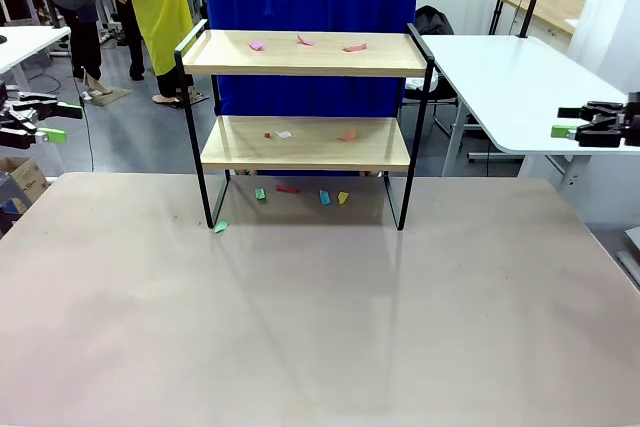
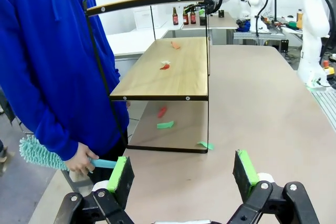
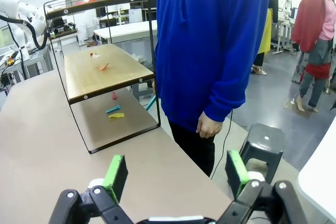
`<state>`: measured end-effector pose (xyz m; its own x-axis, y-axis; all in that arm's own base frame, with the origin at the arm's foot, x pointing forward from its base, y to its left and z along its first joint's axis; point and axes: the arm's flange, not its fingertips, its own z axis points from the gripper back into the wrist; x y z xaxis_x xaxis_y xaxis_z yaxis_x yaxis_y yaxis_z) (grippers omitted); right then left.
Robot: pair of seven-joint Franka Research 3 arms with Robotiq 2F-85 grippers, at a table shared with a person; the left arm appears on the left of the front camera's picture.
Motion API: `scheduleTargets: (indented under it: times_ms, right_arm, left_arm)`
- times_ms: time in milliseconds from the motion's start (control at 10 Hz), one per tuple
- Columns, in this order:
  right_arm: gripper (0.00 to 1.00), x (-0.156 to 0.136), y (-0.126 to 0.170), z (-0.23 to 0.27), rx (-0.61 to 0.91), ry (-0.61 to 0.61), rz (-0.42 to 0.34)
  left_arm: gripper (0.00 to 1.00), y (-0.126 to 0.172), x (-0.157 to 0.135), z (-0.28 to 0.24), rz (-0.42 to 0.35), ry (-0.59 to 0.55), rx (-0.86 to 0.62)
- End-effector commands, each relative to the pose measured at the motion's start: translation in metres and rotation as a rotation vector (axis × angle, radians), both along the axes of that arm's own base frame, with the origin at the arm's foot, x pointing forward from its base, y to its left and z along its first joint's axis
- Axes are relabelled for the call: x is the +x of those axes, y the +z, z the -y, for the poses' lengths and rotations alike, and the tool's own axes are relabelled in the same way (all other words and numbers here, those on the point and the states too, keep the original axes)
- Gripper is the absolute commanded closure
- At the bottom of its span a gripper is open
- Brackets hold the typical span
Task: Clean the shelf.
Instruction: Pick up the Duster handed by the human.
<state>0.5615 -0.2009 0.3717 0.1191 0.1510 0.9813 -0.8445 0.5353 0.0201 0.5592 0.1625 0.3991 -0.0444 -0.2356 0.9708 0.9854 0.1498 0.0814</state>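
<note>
The shelf point(image 1: 305, 55) stands at the far middle of the table, two light wooden boards in a thin black frame. Small coloured paper scraps point(image 1: 354, 47) lie on the top board, more scraps point(image 1: 348, 135) on the lower board, and several scraps point(image 1: 324, 197) on the table under it. My left gripper point(image 1: 65, 120) hangs open off the table's left side, well away from the shelf. My right gripper point(image 1: 562, 122) is open off the right side. Both wrist views show the shelf point(image 2: 163, 69) point(image 3: 102, 69) beyond the open, empty left gripper point(image 2: 181, 174) and right gripper point(image 3: 176, 174).
A person in a blue top point(image 1: 310, 7) stands behind the shelf, holding a teal duster point(image 2: 39, 153) low in one hand point(image 2: 81, 161). A white table point(image 1: 520, 77) lies at the back right, with a black stool point(image 3: 265, 137) near the person. A cardboard box point(image 1: 20, 182) sits at the left.
</note>
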Motion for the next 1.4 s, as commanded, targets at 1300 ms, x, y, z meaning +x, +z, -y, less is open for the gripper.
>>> scheduleTargets:
  times_ms: [1300]
  right_arm:
    - [0.00,0.0031,-0.0067,0.0021,-0.007,-0.008,-0.011]
  left_arm:
    - [0.00,-0.0064,0.0042,-0.0052,-0.007,0.005,0.002]
